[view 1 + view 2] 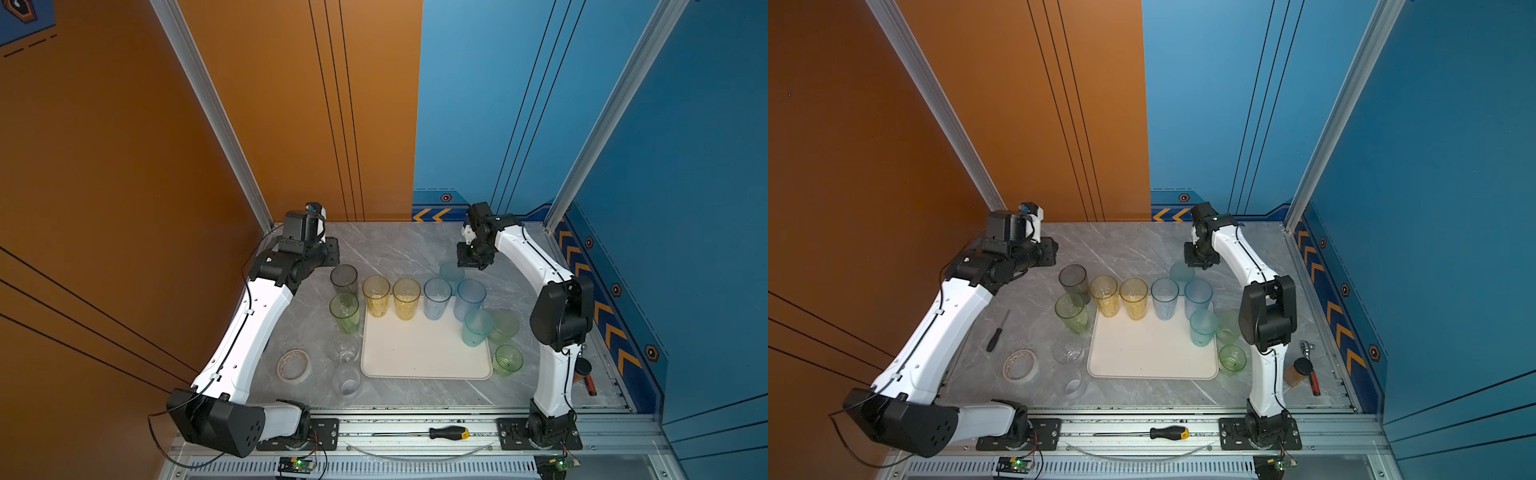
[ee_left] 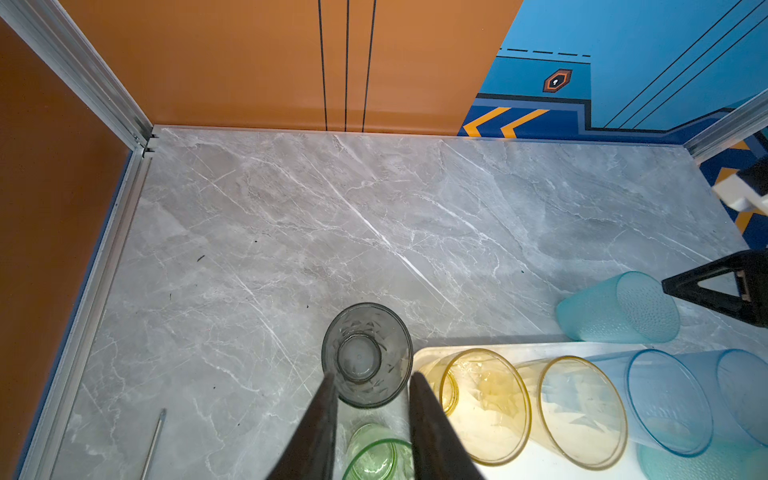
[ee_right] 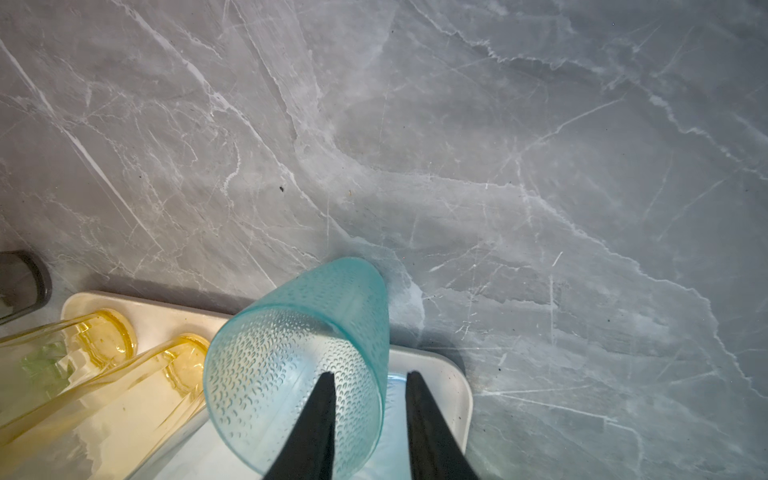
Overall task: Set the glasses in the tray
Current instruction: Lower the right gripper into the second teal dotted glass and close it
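Observation:
The cream tray (image 1: 415, 353) holds two yellow glasses (image 1: 376, 296), two blue glasses (image 1: 437, 298) and a teal glass (image 1: 477, 327) along its far and right edges. A grey glass (image 2: 365, 353) and a tall green glass (image 1: 345, 312) stand on the table to its left. My left gripper (image 2: 372, 376) hovers open above these two, holding nothing. A second teal glass (image 3: 299, 357) stands just beyond the tray's far rim (image 3: 451, 374). My right gripper (image 3: 370, 374) is open at its top, one finger over the glass and one outside it.
Two clear glasses (image 1: 346, 350) and a tape roll (image 1: 294, 365) lie front left of the tray. Two green glasses (image 1: 508, 360) stand at its right. A black screwdriver (image 1: 996, 332) lies at the left. A brown jar (image 1: 1298, 372) and a red-handled tool (image 1: 1313, 380) sit by the right arm.

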